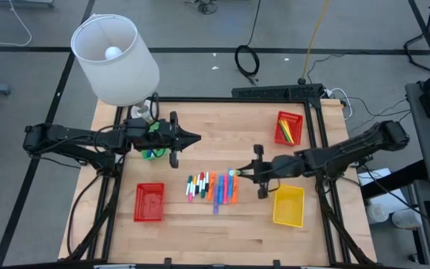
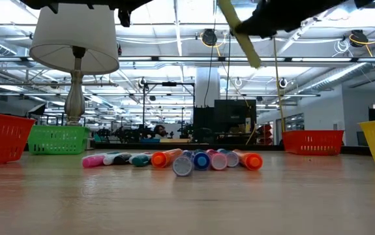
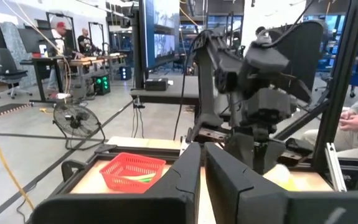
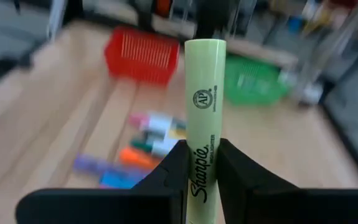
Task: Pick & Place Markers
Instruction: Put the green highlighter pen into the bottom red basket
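Note:
My right gripper hangs above the table, just right of the marker pile, shut on a pale yellow-green highlighter. The highlighter also shows in the low view, slanting high over the wood. The other markers lie side by side on the table's middle, and their ends show in the low view. My left gripper is held level over the far left part of the table. It is shut on nothing. My right gripper pinches the highlighter's barrel at its printed lettering between its two fingers. The fingers come from the table's right, close to level. The highlighter is lifted clear of the table and tilted, and its long end reaches out past the fingertips.
A red basket sits near left and a yellow basket near right. Another red basket holding markers sits far right. A green basket is under my left arm. A white-shaded lamp stands at the far left corner.

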`<move>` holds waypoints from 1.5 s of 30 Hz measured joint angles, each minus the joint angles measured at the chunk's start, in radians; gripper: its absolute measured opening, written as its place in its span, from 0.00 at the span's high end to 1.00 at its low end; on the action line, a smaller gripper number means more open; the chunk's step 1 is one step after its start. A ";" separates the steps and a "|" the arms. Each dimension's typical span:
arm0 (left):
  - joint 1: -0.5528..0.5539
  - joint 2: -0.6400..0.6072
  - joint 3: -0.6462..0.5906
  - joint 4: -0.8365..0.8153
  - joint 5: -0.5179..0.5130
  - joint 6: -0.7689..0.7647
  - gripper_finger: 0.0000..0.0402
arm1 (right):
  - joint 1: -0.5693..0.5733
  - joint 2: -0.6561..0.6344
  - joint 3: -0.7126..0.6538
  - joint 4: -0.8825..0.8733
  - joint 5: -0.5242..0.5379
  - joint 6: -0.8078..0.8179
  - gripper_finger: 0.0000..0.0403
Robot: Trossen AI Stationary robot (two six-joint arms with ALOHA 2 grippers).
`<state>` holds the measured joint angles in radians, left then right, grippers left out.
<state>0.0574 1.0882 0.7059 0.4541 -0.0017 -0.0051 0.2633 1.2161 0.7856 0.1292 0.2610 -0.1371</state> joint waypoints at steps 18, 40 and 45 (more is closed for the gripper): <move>0.002 0.201 0.000 0.094 -0.008 0.100 0.92 | -0.049 0.004 -0.139 0.489 -0.001 -0.201 0.90; -0.034 0.281 0.000 0.183 0.052 0.211 0.90 | -0.080 0.043 -0.151 0.550 -0.080 -0.187 0.90; -0.085 0.384 0.004 0.349 0.053 0.203 0.71 | -0.080 0.052 -0.151 0.570 -0.078 -0.186 0.90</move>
<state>-0.0277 1.4717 0.7101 0.8033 0.0513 0.1983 0.1829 1.2677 0.6350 0.6990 0.1827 -0.3232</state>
